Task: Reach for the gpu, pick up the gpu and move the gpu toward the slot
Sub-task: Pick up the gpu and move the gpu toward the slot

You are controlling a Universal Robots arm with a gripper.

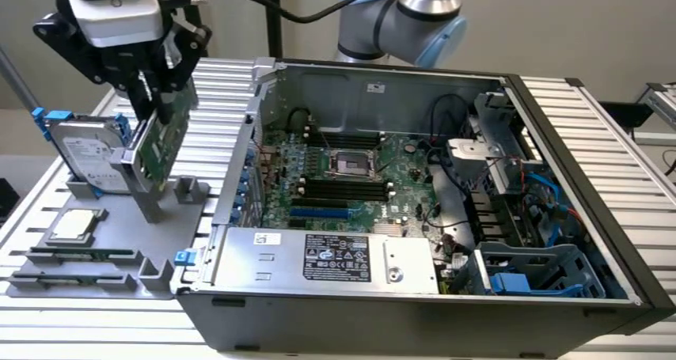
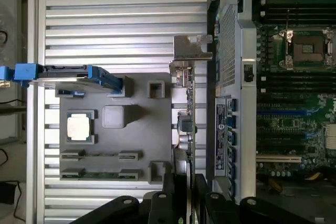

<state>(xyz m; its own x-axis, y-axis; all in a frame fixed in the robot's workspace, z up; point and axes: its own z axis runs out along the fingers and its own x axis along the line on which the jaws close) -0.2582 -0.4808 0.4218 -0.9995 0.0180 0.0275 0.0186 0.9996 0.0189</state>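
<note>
Black pincer [image 1: 158, 99] was clamped on the gpu [image 1: 158, 142], fingers pressed to both faces near its upper edge. The wrist view had the card edge-on between them. Card hung tilted, clear of the grey posts [image 1: 150, 202] it looks meant to stand in, over the holder's side nearest the case.

As I judge it: reach done, pick-up done. Carry toward the slot [image 1: 317, 215] barely begun. I took the long blue one on the mobo [image 1: 359, 178] for it, not sure. Gpu was outside the case wall, well apart from the board.

Materials:
- **Gpu:** thin, flat green PCB w/ small components, and a silvery bent-metal bracket [image 2: 191, 51] at one end.
- **Holder** [image 1: 106, 210]**:** matte grey, moulded-looking, w/ pockets and posts.
- **In the holder:** hard drive [image 1: 90, 150], shiny metal w/ blue rails, propped on edge. Square silver chip [image 1: 74, 225] lying flat.
- **Case** [image 1: 423, 328]**:** dark sheet metal, side open, green mobo w/ black sockets inside.
- **Bench** [image 1: 623, 130]**:** ribbed aluminium.
</note>
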